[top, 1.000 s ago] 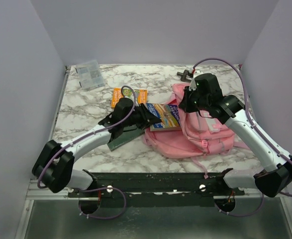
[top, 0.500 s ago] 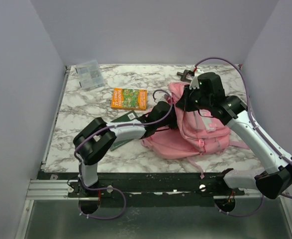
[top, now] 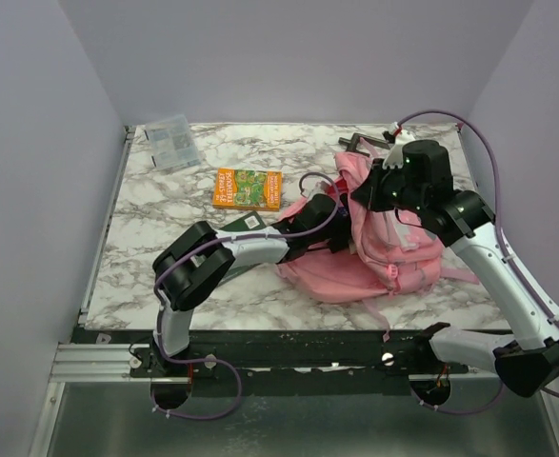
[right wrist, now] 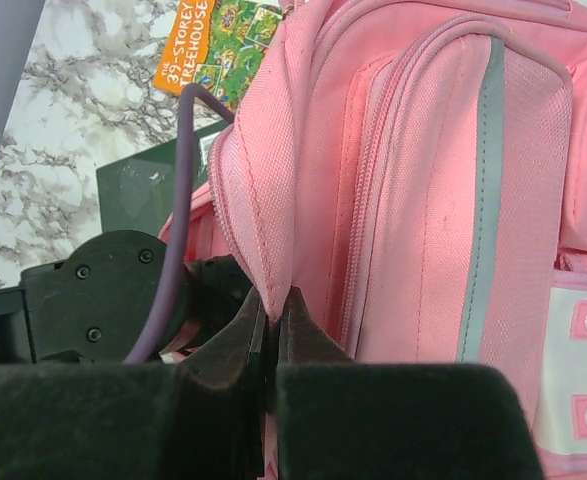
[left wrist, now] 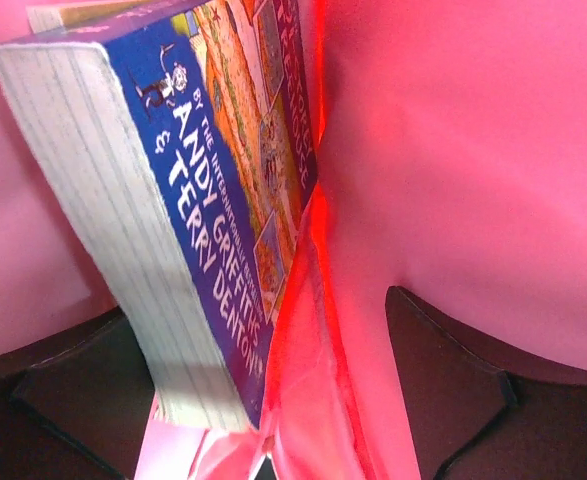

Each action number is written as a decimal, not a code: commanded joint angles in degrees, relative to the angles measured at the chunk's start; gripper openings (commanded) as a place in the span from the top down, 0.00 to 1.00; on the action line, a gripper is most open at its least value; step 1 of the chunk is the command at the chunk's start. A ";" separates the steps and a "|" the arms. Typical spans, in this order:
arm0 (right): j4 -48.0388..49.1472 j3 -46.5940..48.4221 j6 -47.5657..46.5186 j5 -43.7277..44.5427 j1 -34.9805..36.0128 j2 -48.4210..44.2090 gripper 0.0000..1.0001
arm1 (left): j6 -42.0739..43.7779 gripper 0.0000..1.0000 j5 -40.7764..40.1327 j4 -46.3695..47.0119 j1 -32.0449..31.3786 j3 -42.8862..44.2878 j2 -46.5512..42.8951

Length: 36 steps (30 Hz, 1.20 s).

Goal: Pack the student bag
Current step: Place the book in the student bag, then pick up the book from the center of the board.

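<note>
The student bag (top: 393, 249), a pink backpack, lies at the right of the marble table. My right gripper (right wrist: 276, 312) is shut on the pink edge of its opening and holds it up. My left arm (top: 308, 221) reaches into that opening from the left, and its jaws are hidden in the top view. Inside the bag, my left gripper (left wrist: 263, 400) stands open with its fingers (left wrist: 443, 390) wide apart. A thick blue paperback (left wrist: 223, 200) lies loose between them, against the pink lining.
An orange treehouse book (top: 248, 188) lies left of the bag. A dark green book (top: 244, 223) lies under my left forearm. A clear plastic packet (top: 172, 141) sits at the back left. A small black object (top: 355, 143) is behind the bag.
My left arm has carried the blue book from beside the bag into its opening and opened its jaws. My right gripper has pulled the bag's edge a little rightward and stays shut.
</note>
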 commanded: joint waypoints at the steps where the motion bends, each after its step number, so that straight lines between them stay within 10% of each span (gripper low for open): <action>1: 5.54 -1.21 -1.20 -0.24 -0.97 -2.71 1.00 | 1.32 0.11 1.38 -4.04 -0.18 -1.02 -6.57; 20: -1.40 -3.54 -1.28 13.62 -1.47 -3.94 1.00 | 20.99 0.15 1.93 -10.62 5.00 -12.52 -27.16; 28: -5.64 -9.98 -0.21 19.96 -1.48 -5.35 0.99 | 31.18 0.10 16.75 -12.03 17.37 -20.00 -45.45; 36: -1.25 -14.44 2.01 0.78 -1.50 -5.39 0.52 | 43.29 0.06 17.45 -30.91 27.00 -16.08 -54.87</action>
